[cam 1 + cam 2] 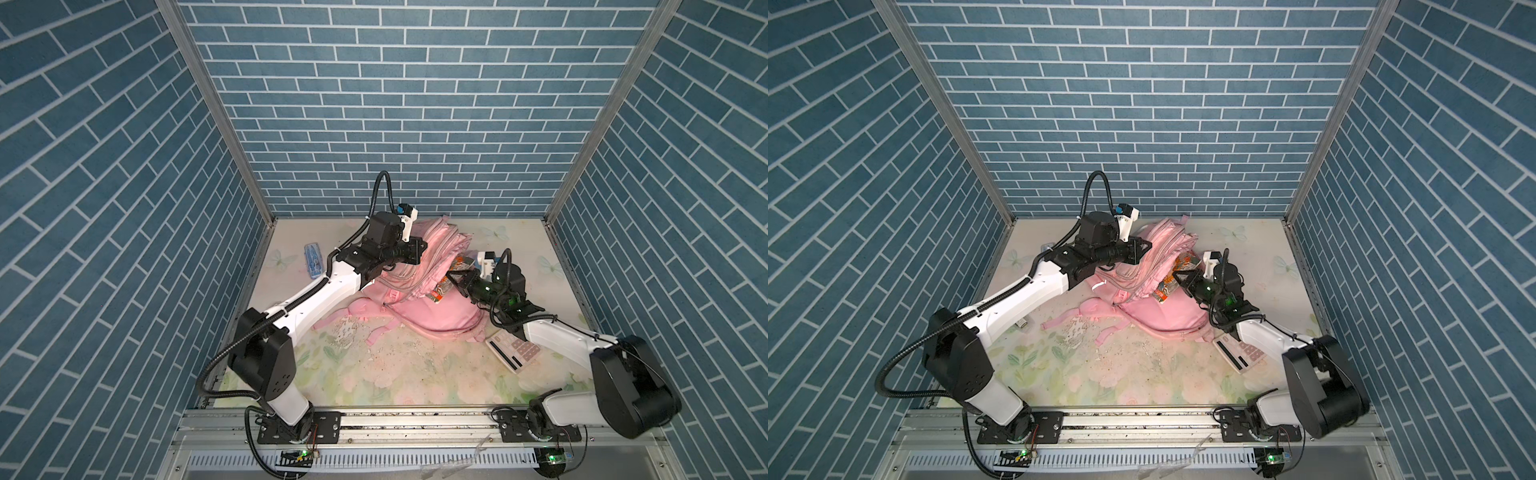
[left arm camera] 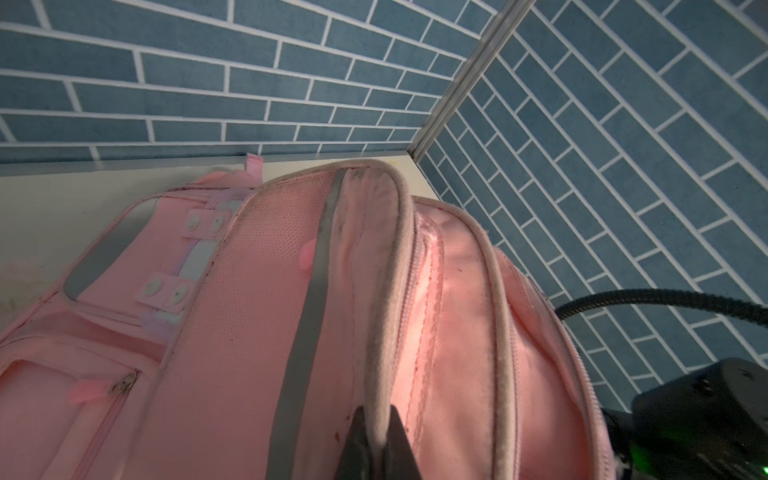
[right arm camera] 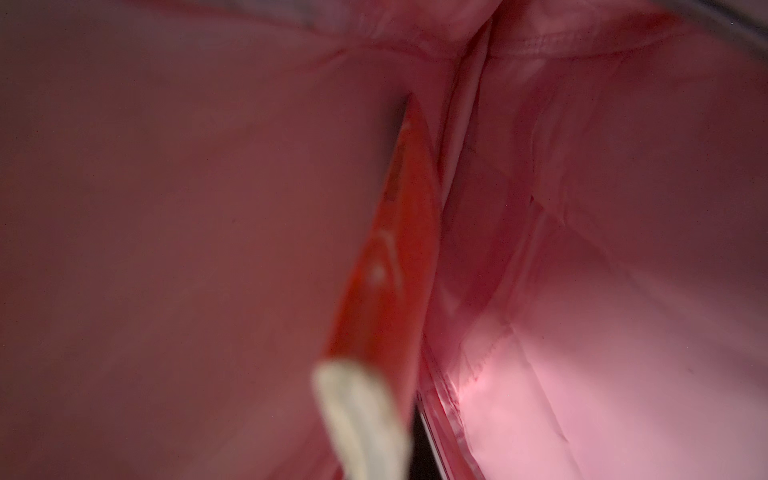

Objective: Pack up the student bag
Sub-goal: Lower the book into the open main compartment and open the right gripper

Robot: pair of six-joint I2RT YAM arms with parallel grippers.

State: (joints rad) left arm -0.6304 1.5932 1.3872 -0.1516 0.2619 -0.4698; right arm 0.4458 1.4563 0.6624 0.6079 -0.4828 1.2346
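The pink student bag [image 1: 436, 316] [image 1: 1167, 318] lies mid-table with its mouth raised and open toward the right. My left gripper [image 1: 422, 249] [image 2: 376, 419] is shut on the pale piped rim [image 2: 386, 291] of that opening and holds it up. My right gripper [image 1: 454, 279] [image 1: 1178, 276] is shut on a thin booklet with a colourful orange-red cover [image 1: 442, 291] [image 1: 1166, 291]. The booklet reaches partway into the opening. In the right wrist view the booklet [image 3: 390, 249] shows edge-on against the bag's pink lining [image 3: 602, 291]; the fingers there are hidden.
A white calculator with pink keys [image 1: 513, 349] [image 1: 1237, 351] lies under my right forearm. A blue pencil case [image 1: 312, 259] lies at the back left. The bag's straps [image 1: 345, 320] trail forward over a worn patch of the floral mat. Brick-patterned walls close three sides.
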